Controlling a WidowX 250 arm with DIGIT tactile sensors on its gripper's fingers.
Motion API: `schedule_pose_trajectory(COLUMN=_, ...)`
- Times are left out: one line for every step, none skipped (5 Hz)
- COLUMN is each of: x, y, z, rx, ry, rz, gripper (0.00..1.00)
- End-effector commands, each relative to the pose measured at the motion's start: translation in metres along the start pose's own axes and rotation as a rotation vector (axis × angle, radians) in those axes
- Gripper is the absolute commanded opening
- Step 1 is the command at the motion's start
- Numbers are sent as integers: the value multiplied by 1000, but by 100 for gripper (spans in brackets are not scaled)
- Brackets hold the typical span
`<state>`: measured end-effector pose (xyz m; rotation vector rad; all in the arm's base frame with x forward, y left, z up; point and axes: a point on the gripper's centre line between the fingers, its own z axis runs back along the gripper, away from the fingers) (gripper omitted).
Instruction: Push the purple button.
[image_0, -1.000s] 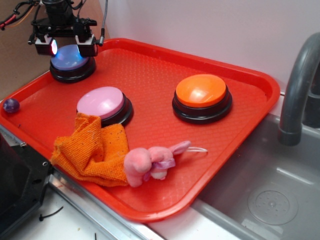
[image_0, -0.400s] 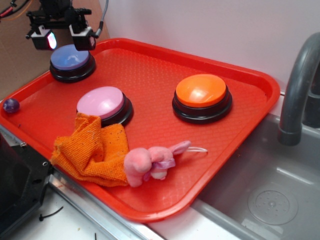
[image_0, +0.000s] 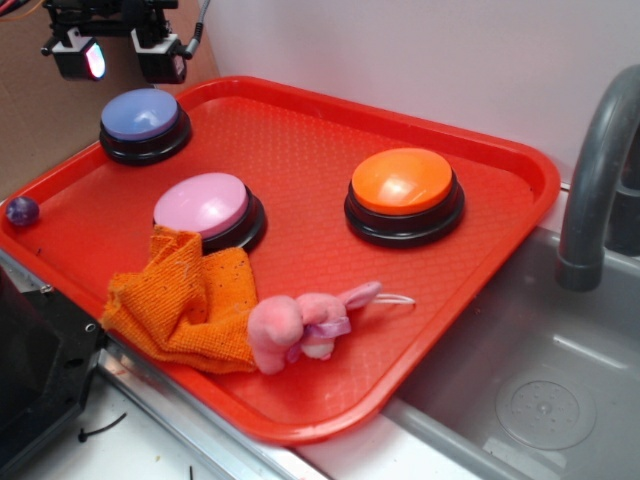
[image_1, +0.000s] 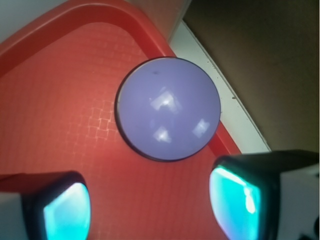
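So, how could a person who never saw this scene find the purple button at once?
Start at the red tray beside the sink and go to its far left corner, under the gripper. The purple button there is blue-violet; its neighbour is pink, and the ball is tiny.

You are looking at a plain white wall (image_0: 420, 70) running behind the work area, with a brown panel (image_0: 30, 120) standing at the left. A grey sink basin (image_0: 540, 380) is lying at the right, a grey faucet (image_0: 595, 170) arching over it. Even light is falling throughout.
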<state>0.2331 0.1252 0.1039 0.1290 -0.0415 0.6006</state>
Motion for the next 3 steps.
schedule_pose_trajectory(x=7, y=8, z=42, rx=-7, ry=-106, rz=-17, gripper=100)
schedule_pose_trajectory(x=2, y=5, z=52, rx=-17, ry=-116, rz=-35, gripper=100)
schedule_pose_trajectory(x=-6, y=-3, z=66, rx=-4, ry=-126, rz=-96, gripper=100)
